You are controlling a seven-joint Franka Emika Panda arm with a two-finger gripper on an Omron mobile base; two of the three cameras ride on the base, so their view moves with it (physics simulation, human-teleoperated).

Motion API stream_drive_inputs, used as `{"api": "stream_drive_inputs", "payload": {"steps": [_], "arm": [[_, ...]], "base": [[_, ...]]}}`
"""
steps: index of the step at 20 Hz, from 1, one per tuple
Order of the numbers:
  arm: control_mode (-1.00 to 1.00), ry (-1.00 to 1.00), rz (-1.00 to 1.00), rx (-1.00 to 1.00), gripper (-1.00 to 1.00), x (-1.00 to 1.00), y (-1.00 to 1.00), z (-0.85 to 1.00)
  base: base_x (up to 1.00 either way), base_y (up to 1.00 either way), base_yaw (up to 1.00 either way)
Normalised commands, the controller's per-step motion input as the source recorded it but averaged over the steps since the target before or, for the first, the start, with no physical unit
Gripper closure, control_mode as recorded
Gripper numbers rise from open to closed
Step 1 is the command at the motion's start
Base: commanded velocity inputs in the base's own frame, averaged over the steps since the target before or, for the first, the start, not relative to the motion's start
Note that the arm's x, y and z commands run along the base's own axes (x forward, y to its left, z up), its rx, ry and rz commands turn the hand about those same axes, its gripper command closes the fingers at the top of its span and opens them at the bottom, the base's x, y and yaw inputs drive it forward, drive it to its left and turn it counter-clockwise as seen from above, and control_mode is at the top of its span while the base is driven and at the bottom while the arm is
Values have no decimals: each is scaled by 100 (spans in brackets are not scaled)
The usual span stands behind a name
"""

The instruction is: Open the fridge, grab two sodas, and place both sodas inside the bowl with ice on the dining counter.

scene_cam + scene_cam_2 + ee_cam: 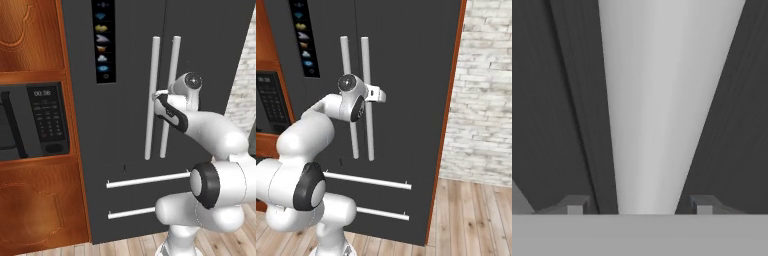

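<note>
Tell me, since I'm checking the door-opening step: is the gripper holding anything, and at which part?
The gripper straddles a pale bar handle of the fridge, partway along the bar; whether its fingertips actually clamp it cannot be told.

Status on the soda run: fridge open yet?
Not yet. Both fridge doors look closed. The arm has reached the right door's bar handle, and the gripper straddles it, a finger either side. Left: pull the door open, fetch both sodas, carry them to the bowl.
</note>
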Motion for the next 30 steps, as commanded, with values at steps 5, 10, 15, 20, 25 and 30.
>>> {"api": "stream_drive_inputs", "payload": {"steps": [5, 10, 15, 20, 25, 30], "arm": [[-100, 6, 0, 0, 100, -4, 0, 0], [-100, 6, -6, 0, 100, -66, -26, 0], [-100, 0, -7, 3, 100, -85, -54, 0], [-100, 6, -2, 1, 100, -76, -69, 0], [-100, 11, 0, 0, 100, -75, -74, 0], [-100, 16, -1, 0, -100, -76, -39, 0]], "base": [[0, 0, 0], [0, 0, 0], [0, 0, 0], [0, 0, 0], [0, 0, 0], [0, 0, 0]]}}
